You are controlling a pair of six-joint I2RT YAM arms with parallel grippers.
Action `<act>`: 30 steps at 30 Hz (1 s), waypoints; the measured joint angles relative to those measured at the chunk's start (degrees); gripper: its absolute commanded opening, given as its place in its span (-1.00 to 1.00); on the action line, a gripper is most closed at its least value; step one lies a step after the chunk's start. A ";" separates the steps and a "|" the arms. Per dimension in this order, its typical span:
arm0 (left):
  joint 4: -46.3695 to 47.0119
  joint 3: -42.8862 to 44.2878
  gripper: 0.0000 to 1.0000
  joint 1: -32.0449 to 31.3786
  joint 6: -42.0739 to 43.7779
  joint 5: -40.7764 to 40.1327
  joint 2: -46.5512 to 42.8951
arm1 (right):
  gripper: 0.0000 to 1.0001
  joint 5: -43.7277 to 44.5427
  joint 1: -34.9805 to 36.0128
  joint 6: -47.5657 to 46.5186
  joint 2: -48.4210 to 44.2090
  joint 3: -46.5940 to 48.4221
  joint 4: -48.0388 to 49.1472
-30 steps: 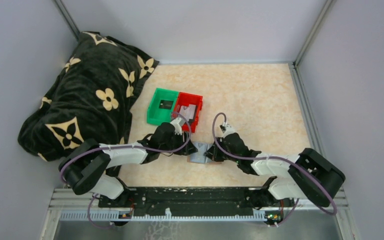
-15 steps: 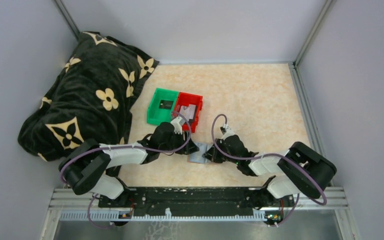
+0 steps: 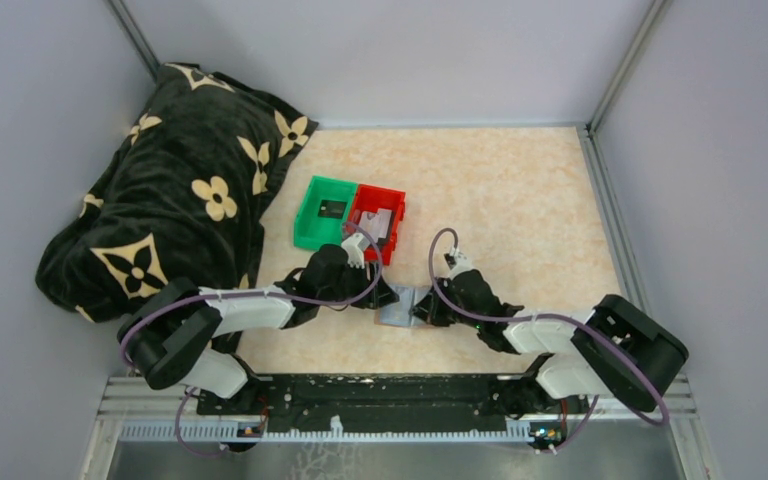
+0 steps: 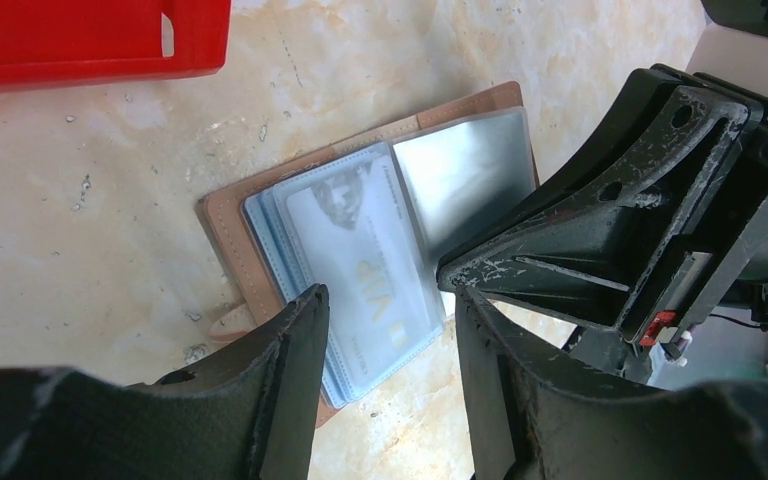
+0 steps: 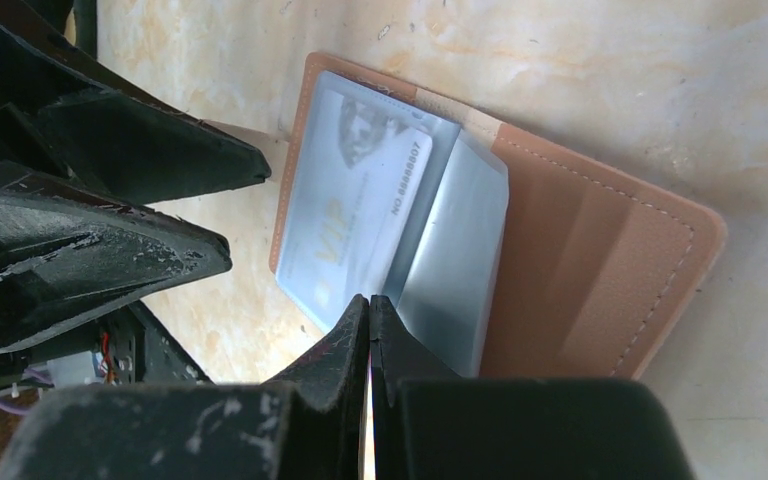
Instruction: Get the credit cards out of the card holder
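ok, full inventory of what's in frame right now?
card holder: 1, tan-brown with clear sleeves, lying open on the table between the two hands
VIP card: 1, pale silver, in the holder's top sleeve
green bin: 1, green, behind the holder, against the red bin
dark card: 1, black, inside the green bin
red bin: 1, red, right of the green bin
grey card: 1, grey, inside the red bin
blanket: 1, black with cream flowers, far left
table: 1, beige marbled
left hand: 1, black, open, over the holder
right hand: 1, black, shut, tip at the sleeves' edge
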 measured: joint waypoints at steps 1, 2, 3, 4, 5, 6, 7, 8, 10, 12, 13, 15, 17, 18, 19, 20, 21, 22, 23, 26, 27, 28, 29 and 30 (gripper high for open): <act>0.11 -0.07 0.12 0.00 0.00 0.00 0.00 | -1.00 0.00 0.00 0.00 0.13 -0.02 0.09; 0.20 -0.17 0.12 0.00 -0.02 0.00 0.00 | -1.00 0.00 0.00 0.00 0.33 -0.02 0.17; 0.22 -0.26 0.12 0.00 -0.02 0.00 0.00 | -1.00 -0.02 0.00 0.00 0.70 -0.07 0.37; 0.33 -0.39 0.12 0.00 -0.04 0.00 0.00 | -1.00 -0.04 0.00 0.04 1.11 -0.24 0.70; 0.35 -0.48 0.12 0.00 -0.04 0.00 0.00 | -1.00 -0.07 0.00 0.09 1.49 -0.46 0.96; 0.33 -0.55 0.12 0.00 -0.04 0.00 0.00 | -1.00 -0.09 0.00 0.13 1.77 -0.79 1.42; 0.35 -0.61 0.12 0.00 -0.04 0.00 0.00 | -1.00 -0.11 0.00 0.24 1.92 -1.01 1.75; 0.37 -0.70 0.12 0.00 -0.04 0.00 0.00 | -1.00 -0.13 0.00 0.42 1.97 -1.11 1.99; 0.35 -0.79 0.12 0.00 -0.07 0.00 0.00 | -1.00 -0.15 0.00 0.48 1.97 -1.18 2.29; 0.35 -0.81 0.12 0.00 -0.07 0.00 0.00 | -1.00 -0.13 -0.02 0.50 1.97 -1.46 2.73; 0.37 -0.81 0.12 0.00 -0.09 -0.02 0.00 | -1.00 -0.13 -0.09 0.50 1.97 -1.46 2.71; 0.39 -0.83 0.12 0.00 -0.13 0.00 -0.02 | -1.00 -0.13 -0.24 0.50 1.97 -1.46 2.78; 0.63 -0.94 0.12 0.00 -0.24 0.02 -0.07 | -1.00 -0.13 -0.26 0.50 1.97 -1.49 2.80; 0.87 -1.07 0.12 0.00 -0.31 0.09 -0.09 | -1.00 -0.13 -0.26 0.50 2.03 -1.49 2.84; 1.16 -1.20 0.12 0.00 -0.44 0.28 -0.11 | -1.00 -0.15 -0.26 0.50 2.23 -1.49 2.99; 1.44 -1.31 0.12 0.00 -0.59 0.57 -0.11 | -1.00 -0.15 -0.26 0.52 2.43 -1.49 3.15; 1.77 -1.46 0.12 0.00 -0.92 0.96 -0.11 | -1.00 -0.20 -0.28 0.57 2.69 -1.49 3.39; 2.10 -1.60 0.12 0.00 -1.14 1.33 -0.11 | -1.00 -0.24 -0.28 0.61 2.95 -1.49 3.72; 2.51 -1.75 0.13 0.00 -1.44 1.79 -0.11 | -1.00 -0.28 -0.28 0.72 3.19 -1.49 4.02; 3.43 -1.79 0.13 0.00 -1.99 2.95 -0.09 | -1.00 -0.46 -0.28 1.01 3.76 -1.49 4.79; 3.76 -1.79 0.13 0.00 -2.21 3.17 -0.07 | -1.00 -0.48 -0.31 1.07 3.87 -1.55 5.01; 4.11 -1.79 0.13 0.00 -2.40 3.43 0.02 | -1.00 -0.50 -0.33 1.11 3.91 -1.70 5.29; 4.39 -1.79 0.13 0.00 -2.56 3.65 0.13 | -1.00 -0.48 -0.33 1.16 3.91 -1.86 5.49; 4.61 -1.81 0.13 0.00 -2.67 3.78 0.33 | -1.00 -0.50 -0.37 1.16 3.91 -1.90 5.53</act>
